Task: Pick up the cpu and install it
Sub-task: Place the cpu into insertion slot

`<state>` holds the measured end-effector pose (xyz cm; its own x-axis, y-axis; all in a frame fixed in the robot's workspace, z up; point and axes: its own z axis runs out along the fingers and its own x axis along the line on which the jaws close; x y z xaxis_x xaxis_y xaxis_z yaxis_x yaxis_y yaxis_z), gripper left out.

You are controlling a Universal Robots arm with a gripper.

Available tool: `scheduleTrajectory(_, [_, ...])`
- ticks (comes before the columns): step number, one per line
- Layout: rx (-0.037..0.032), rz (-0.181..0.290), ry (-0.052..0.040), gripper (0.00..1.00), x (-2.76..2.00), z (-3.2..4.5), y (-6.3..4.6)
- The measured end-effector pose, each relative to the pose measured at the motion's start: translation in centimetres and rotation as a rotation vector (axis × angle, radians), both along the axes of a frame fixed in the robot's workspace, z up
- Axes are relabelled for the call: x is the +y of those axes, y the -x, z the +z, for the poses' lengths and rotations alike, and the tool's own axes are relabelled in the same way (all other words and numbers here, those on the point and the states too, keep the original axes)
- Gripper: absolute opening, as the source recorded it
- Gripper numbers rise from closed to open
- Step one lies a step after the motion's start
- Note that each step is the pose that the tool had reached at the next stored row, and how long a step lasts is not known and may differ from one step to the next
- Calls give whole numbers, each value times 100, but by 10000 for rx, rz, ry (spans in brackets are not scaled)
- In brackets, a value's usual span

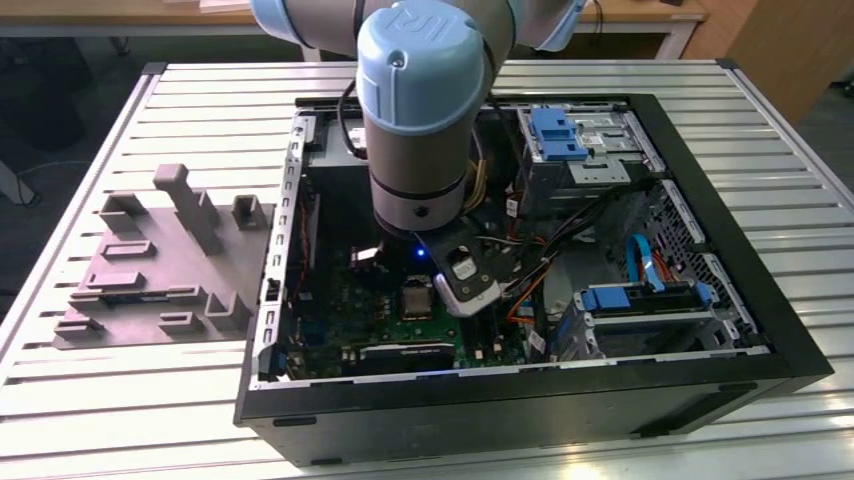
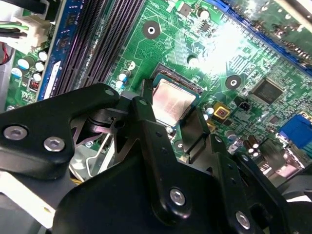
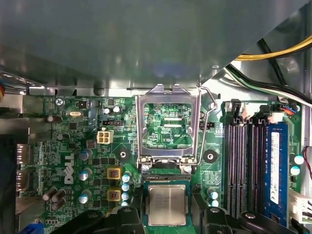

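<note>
The end effector [image 2: 170, 109] is sitting directly over the cpu [image 3: 167, 204], flanking it on two opposite sides. I cannot tell from either wrist view whether it is clamping the chip or merely standing loose around it. The cpu is lying flat, silver top up, in the socket bed just at the hinge foot of the socket bracket [image 3: 168, 124], which is standing swung open and clear of it. So the chip is lying straight beneath the end effector, not off to any side. Being square, it is showing no long axis, and its edges are running parallel with the bracket's frame. Beside the bracket the memory slots [image 3: 243, 165] are running along the motherboard [image 3: 73, 146]. Well apart from the bracket, outside the computer case [image 1: 534, 410] on the exterior view's left, the grey moulded tray [image 1: 147, 270] is resting on the worktop [image 1: 774, 120].
</note>
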<state>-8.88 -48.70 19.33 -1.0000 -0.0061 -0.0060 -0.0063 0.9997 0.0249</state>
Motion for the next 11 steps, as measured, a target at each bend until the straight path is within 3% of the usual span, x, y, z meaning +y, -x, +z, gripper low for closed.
scheduleTrajectory(11, [1,-2,1,47,0,-42,1])
